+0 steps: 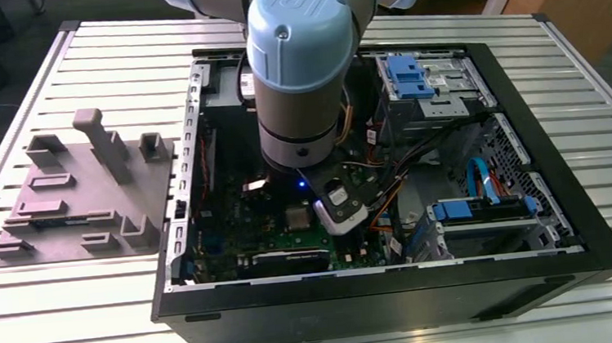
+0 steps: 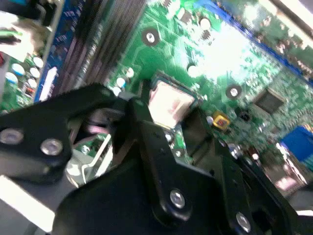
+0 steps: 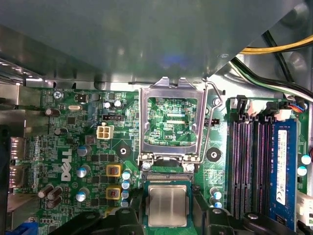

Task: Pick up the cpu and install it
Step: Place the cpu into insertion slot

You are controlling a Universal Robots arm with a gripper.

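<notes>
Presently the pale blue and grey robot arm (image 1: 298, 74) reaches down into the open black computer case (image 1: 404, 305). The case lies on its side on a silver slatted metal table (image 1: 66, 321).

The cpu (image 3: 167, 205), a small flat square chip with a dull silver-grey metal top, lies flat in its socket on the green motherboard (image 3: 73, 147). The socket's dark rim shows along one edge of it. In the exterior view the chip (image 1: 299, 217) shows as a small grey square low on the board, just off the arm's tip.

The black two-fingered gripper (image 3: 167, 211) straddles the chip, one finger on either side. It is closed on the chip: in the first wrist view each finger sits against the nearest chip edge. In the second wrist view the chip (image 2: 168, 102) shows pale between the two black fingers (image 2: 139, 120).

The socket's bare metal retention frame (image 3: 169, 87) is swung open and lies just beside the socket, with green board showing through its window. Its wire lever (image 3: 209, 122) runs along one side.

A blue memory module (image 3: 282, 166) sits in one of the long slots near the socket.

A grey moulded fixture tray (image 1: 79, 206) rests on the table at the exterior view's left, outside the case and well apart from the arm.
</notes>
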